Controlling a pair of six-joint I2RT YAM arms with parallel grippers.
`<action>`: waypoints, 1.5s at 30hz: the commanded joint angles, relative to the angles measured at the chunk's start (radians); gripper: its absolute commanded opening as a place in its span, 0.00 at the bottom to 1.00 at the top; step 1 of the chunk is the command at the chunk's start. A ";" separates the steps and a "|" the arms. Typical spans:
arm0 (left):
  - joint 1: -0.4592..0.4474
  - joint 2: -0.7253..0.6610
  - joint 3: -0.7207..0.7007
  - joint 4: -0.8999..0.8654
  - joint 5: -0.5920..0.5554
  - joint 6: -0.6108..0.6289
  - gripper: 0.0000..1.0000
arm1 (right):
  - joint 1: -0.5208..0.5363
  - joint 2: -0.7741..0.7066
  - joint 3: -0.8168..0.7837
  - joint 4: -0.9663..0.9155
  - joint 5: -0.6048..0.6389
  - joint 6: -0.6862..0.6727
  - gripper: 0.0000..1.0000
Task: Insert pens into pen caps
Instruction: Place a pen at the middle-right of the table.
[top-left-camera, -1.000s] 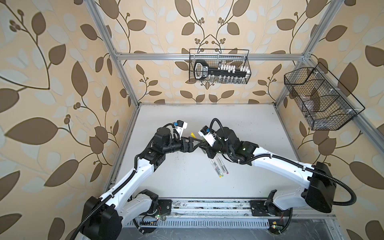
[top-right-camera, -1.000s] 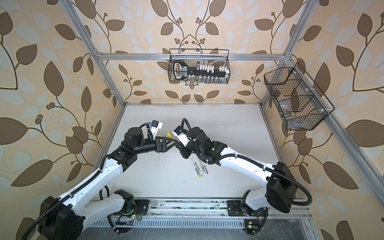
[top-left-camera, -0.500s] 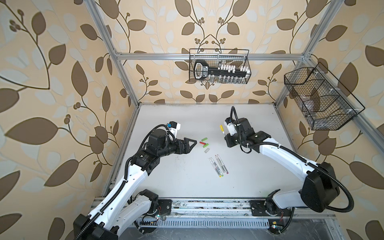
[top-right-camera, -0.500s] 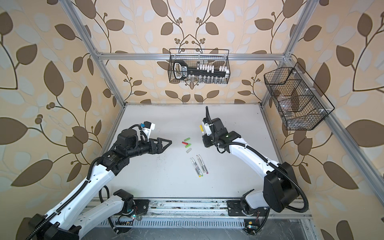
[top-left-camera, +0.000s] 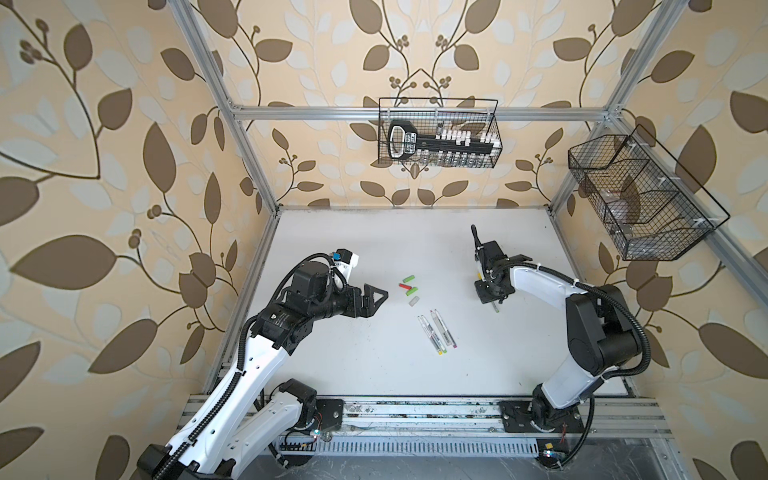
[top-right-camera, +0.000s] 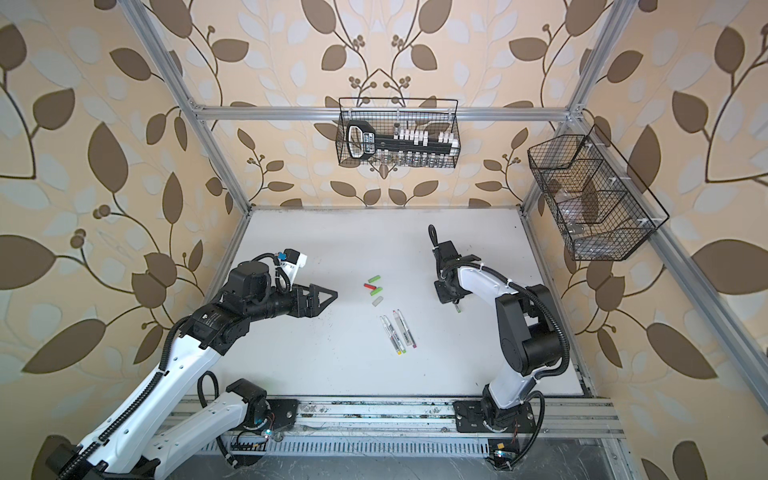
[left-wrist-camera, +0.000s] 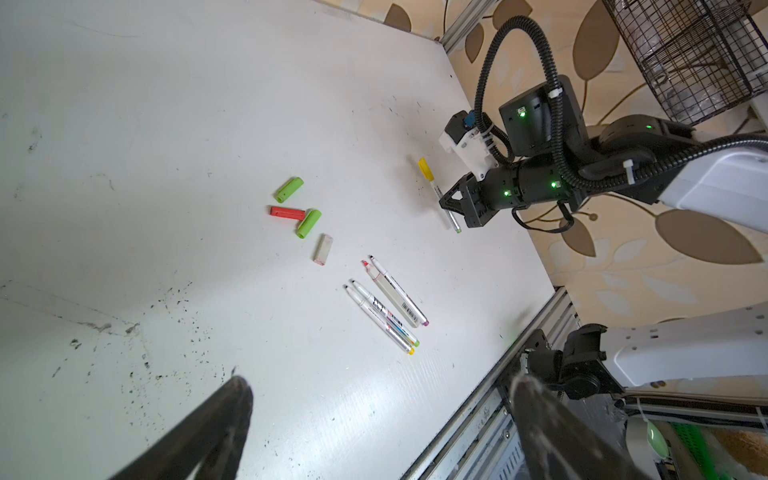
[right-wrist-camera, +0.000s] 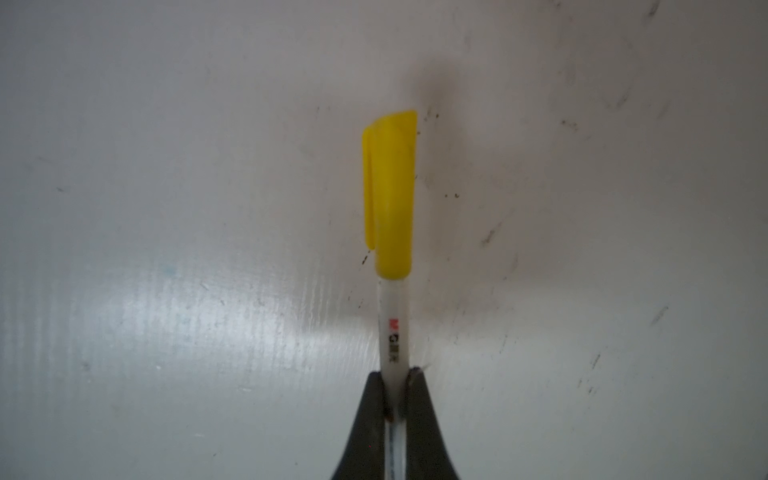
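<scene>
– White table (top-left-camera: 415, 241), leaf-print walls round it. What do we see of the arms?
– We see the left gripper (left-wrist-camera: 380, 380) spread wide and empty, over the table's left part. On the right side, the right gripper (right-wrist-camera: 395, 376) pinches a pen (right-wrist-camera: 392, 328), and a yellow cap (right-wrist-camera: 392, 191) sits on its tip.
– And the rest?
– Between the grippers we find two green caps (left-wrist-camera: 289, 189), a red cap (left-wrist-camera: 287, 212) just beside one, and a grey cap (left-wrist-camera: 323, 248). Loose pens (left-wrist-camera: 384, 311) lie side by side near the grey cap, toward the front rail

The right tool (left-wrist-camera: 449, 206) pinches a yellow-capped pen (left-wrist-camera: 435, 188).
</scene>
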 joint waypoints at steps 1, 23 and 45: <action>-0.002 0.017 0.036 -0.006 0.011 0.031 0.99 | -0.005 0.023 0.016 -0.012 0.027 -0.045 0.03; -0.002 0.026 0.034 -0.004 0.012 0.023 0.99 | -0.031 0.039 0.025 -0.020 -0.031 -0.031 0.25; -0.001 0.050 0.027 0.014 -0.149 -0.031 0.99 | 0.315 -0.154 0.008 0.144 -0.181 0.111 0.85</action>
